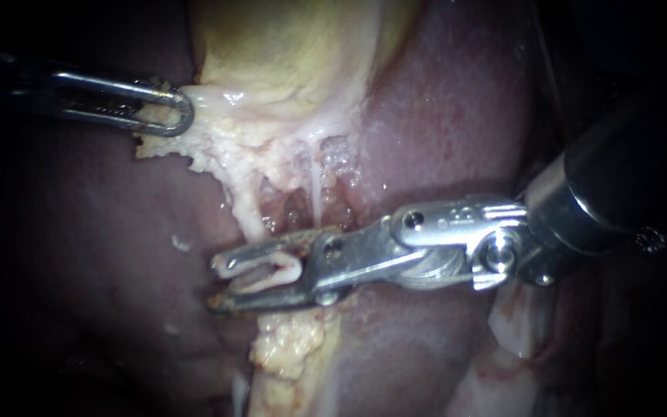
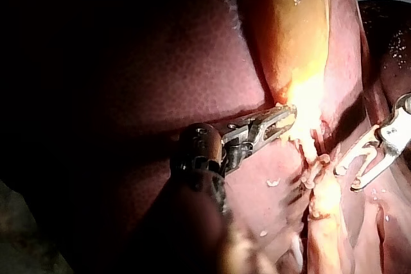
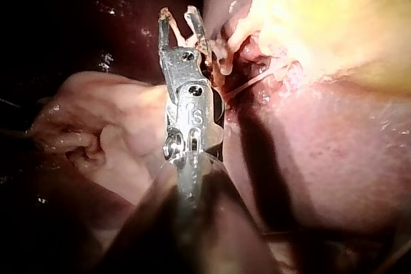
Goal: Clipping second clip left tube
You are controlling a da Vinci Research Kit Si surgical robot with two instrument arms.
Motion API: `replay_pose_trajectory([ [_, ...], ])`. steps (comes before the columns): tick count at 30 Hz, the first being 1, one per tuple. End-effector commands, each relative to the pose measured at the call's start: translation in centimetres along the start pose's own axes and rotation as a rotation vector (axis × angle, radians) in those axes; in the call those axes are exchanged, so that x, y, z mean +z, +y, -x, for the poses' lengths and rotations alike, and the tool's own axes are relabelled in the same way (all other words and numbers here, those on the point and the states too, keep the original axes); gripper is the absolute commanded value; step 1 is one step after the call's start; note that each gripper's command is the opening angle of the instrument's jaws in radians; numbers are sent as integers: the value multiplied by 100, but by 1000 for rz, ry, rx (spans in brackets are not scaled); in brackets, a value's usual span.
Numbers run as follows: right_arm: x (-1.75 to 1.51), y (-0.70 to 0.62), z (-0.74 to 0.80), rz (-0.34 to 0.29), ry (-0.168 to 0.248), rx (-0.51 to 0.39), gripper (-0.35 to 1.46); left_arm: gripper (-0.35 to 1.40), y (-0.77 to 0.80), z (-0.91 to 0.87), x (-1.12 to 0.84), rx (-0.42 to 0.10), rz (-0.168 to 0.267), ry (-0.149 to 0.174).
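Status: second clip is not on yet. Right instrument [image 1: 218, 283] enters from 3 o'clock, jaws spread and carrying a white clip [image 1: 272, 267], not squeezed down.

Its tips sit at 7 o'clock of the window [image 1: 299, 207] below the gallbladder [image 1: 287, 54]. They lie across the line of the left tube [image 1: 247, 207], which runs roughly 12 to 6.

Left wrist view puts those jaws just beside the tube, not around it. In the endoscope view the instrument covers the crossing, so I can't be sure.

Left instrument [image 1: 183, 114] is at 10 o'clock, jaws clamped on the gallbladder's pale edge, pulling toward 9. I see one seated clip on the tube.

Left to do, I judge: get the tube between the jaws, close, let go.
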Motion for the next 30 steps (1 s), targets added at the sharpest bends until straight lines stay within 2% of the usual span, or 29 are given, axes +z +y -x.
replay_pose_trajectory([
  [1, 0, 0, 0, 0, 0, 0, 9, -35, 0, 0, 0, 0, 0, 0],
  [5, 1, 0, 1, -1, 0, -1, 21, -35, 0, 0, 0, 0, 0, 0],
  [11, 1, 3, 7, 1, 2, 44, 42, -35, 0, 0, 0, 0, 0, 0],
  [17, -9, 10, 18, -1, 10, 65, 46, -35, 0, 0, -1, 0, 0, 0],
  [30, -37, 47, 63, -9, 19, 123, 46, -35, 0, 0, -3, 0, 1, -1],
])
